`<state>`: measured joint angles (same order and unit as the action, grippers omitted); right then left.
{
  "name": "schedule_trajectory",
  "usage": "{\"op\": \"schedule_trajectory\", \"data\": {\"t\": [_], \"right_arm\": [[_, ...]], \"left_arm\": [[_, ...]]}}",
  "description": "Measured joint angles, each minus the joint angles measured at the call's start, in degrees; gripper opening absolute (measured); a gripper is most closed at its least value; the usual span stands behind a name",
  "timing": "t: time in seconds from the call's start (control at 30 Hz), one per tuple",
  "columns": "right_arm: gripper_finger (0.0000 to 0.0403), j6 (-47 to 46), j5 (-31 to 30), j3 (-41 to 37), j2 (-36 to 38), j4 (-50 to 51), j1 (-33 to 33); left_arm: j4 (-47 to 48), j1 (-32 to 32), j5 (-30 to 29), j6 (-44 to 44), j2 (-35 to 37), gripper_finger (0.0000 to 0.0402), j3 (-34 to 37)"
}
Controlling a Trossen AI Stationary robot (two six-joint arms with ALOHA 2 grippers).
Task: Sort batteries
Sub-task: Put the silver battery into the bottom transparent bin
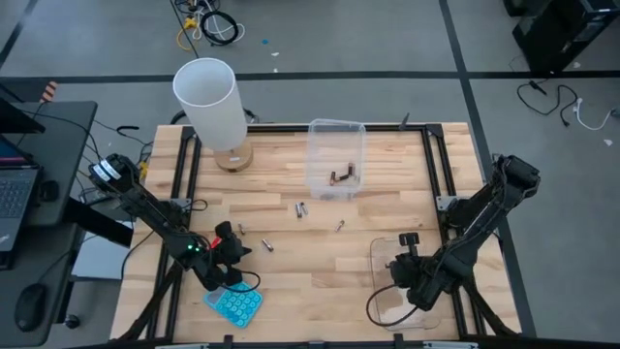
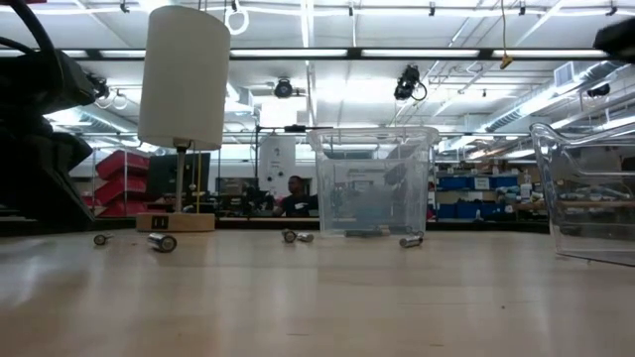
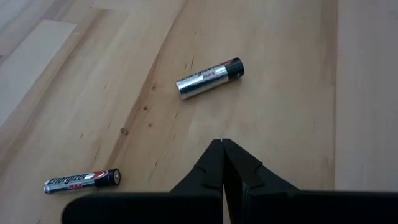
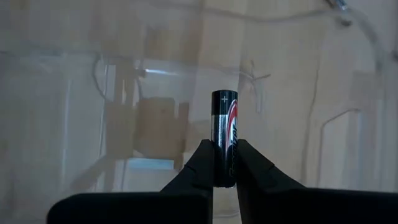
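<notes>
Pinched upright at its lower half between the right gripper [image 4: 222, 163] fingers over the near clear tub [image 1: 387, 254], the battery [image 4: 224, 134] looks light, rigid and slick, best clamped mid-barrel; the left gripper [image 3: 222, 163], shut empty, hovers beside loose batteries [image 3: 209, 78] left of that tub.

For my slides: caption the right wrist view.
Right gripper holds a battery upright before a clear tub.

Batteries [image 1: 301, 209] before tub [image 1: 335, 131]

I see grey floor [image 1: 387, 39] with loose cables [image 1: 208, 24] around the tabletop [image 1: 320, 262], ceiling strip lights [image 2: 327, 52] overhead, red bins [image 2: 124, 183] on shelving behind.
</notes>
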<state>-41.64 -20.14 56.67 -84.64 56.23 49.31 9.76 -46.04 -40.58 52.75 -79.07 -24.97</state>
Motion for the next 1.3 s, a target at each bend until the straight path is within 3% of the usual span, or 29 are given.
{"op": "schedule_trajectory", "data": {"t": [0.6,0.9,1.3], "right_arm": [[0.0028,3.3,2.4,-6.7,0.0,-11.2,-6.5],[0.0028,1.0,3.6,-6.9,-1.0,-11.7,-6.7],[0.0028,-1.6,1.6,-12.7,-1.5,-17.8,-5.5]], "left_arm": [[0.0,0.0,-1.2,0.0,0.0,0.0,0.0],[0.1,0.0,-1.5,0.0,0.0,0.0,0.0],[0.2,0.0,-1.5,0.0,0.0,0.0,0.0]]}}
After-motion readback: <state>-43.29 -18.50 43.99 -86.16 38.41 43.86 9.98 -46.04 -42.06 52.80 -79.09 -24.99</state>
